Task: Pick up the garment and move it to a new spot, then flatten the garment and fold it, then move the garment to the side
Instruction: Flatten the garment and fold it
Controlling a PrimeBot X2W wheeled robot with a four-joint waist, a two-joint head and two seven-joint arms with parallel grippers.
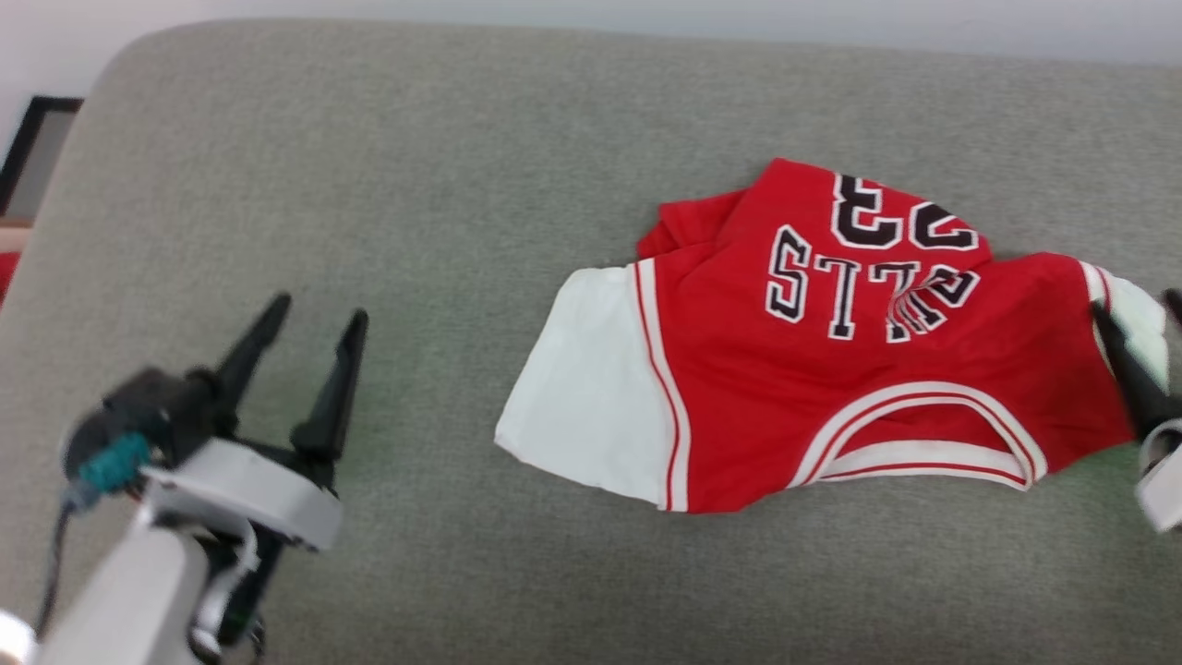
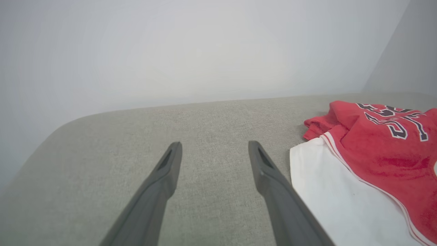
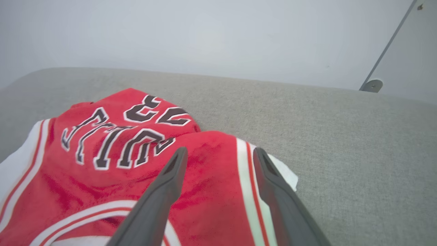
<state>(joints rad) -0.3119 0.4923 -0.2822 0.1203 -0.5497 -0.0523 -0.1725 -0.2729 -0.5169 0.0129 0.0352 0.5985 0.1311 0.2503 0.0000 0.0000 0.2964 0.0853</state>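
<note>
Head view: the garment (image 1: pixel 813 369) lies crumpled at centre right on the grey cushion (image 1: pixel 416 166), long axis left-right; the left gripper (image 1: pixel 320 309) gapes empty at lower left, the right gripper (image 1: pixel 1140 309) at its right-edge sleeve (the nearer arm). Left wrist view: the cloth lies right of the fingers (image 2: pixel 160 184). Right wrist view: spread fingers (image 3: pixel 164 191) straddle its striped sleeve seam, holding nothing.

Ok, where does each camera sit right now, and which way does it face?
Head view: on the head, facing forward and down at the jersey on the grey cushion; left gripper lower left, right gripper at the right edge.
Left wrist view: on the left wrist, facing along its open fingers across cushion to a pale wall.
Right wrist view: on the right wrist, facing along its open fingers over the jersey.
Shared: all three show jersey and cushion.
</note>
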